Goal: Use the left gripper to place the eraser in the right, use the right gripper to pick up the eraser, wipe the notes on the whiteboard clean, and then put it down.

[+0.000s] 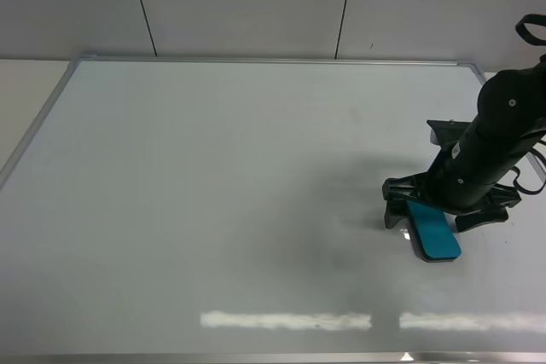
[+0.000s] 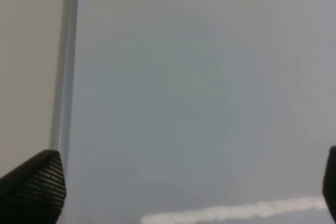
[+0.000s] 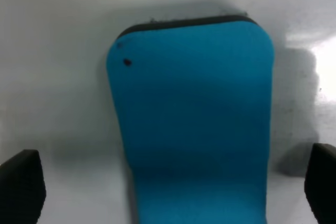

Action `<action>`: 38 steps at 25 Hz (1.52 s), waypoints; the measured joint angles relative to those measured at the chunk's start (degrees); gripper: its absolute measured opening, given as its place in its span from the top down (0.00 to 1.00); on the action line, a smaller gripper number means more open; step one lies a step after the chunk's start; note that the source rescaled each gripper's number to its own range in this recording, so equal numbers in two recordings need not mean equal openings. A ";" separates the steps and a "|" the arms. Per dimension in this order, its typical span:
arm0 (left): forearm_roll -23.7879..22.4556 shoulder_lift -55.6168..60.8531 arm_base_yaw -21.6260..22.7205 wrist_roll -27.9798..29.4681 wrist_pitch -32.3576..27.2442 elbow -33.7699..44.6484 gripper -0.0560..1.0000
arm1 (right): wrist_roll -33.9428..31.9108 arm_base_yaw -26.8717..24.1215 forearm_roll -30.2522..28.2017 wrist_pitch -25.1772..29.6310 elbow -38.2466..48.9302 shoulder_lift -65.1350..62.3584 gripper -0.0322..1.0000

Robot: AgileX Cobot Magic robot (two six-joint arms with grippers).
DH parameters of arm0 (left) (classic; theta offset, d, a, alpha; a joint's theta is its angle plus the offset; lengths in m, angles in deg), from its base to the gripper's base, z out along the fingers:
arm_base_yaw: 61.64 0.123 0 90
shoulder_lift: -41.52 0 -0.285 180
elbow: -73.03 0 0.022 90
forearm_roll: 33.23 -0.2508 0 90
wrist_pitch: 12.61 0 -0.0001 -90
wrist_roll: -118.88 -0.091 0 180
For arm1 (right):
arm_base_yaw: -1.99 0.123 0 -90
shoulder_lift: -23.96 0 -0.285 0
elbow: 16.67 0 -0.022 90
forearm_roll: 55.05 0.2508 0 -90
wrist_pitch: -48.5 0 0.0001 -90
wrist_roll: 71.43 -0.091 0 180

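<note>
The teal-blue eraser [image 1: 435, 232] lies flat on the whiteboard [image 1: 213, 193] at the right, near the front. My right gripper [image 1: 433, 217] hangs over its far end, open, with one finger on each side and not touching it. In the right wrist view the eraser [image 3: 194, 103] fills the middle between the two fingertips [image 3: 21, 184], on the white board [image 3: 52, 51]. My left gripper [image 2: 178, 187] is open and empty over the board [image 2: 184, 103] beside its silver frame [image 2: 65, 61]. It does not show in the exterior view. No red notes are visible.
The board's silver frame [image 1: 38, 130] runs along the left and back edges. A grey panelled wall [image 1: 247, 2] stands behind. A bright light reflection [image 1: 286, 320] lies across the board's front.
</note>
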 joint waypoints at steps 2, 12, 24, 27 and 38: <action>0.00 0.00 0.00 0.00 0.00 0.00 0.00 | 0.00 0.00 0.00 0.06 0.00 -0.14 0.01; 0.00 0.00 0.00 0.00 0.00 0.00 0.00 | 0.62 -3.19 0.20 0.54 0.00 -18.85 0.00; 0.00 0.00 0.00 0.00 0.00 0.00 0.00 | 12.09 -22.45 4.42 11.36 0.05 -47.59 0.00; 0.00 0.00 0.00 0.00 0.00 0.00 0.00 | 12.78 -23.03 4.77 15.86 0.05 -55.01 0.00; -0.07 0.00 0.00 0.00 0.00 0.00 0.00 | 18.64 -23.03 4.88 23.81 0.28 -83.39 0.00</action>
